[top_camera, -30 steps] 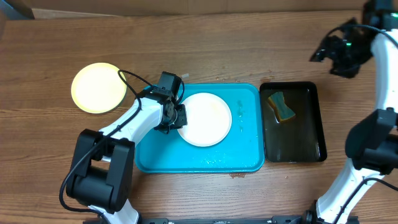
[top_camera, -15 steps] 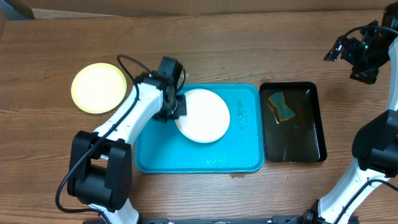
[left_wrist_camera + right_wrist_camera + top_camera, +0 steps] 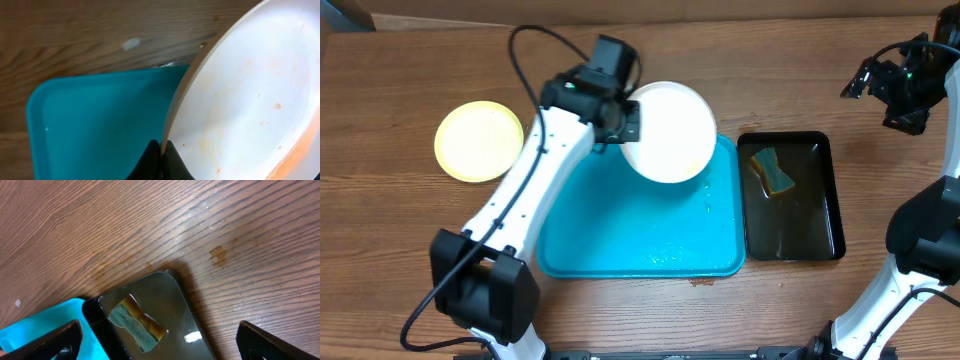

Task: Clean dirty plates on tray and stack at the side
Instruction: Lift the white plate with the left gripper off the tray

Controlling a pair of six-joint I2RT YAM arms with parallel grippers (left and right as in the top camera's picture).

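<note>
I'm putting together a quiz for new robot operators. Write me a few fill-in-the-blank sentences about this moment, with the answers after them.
The left gripper holds the white plate by its ___.
The yellow-green plate lies to the ___ of the turquoise tray.
The right gripper, holding nothing, is ___.
Missing words: rim; left; open.
</note>
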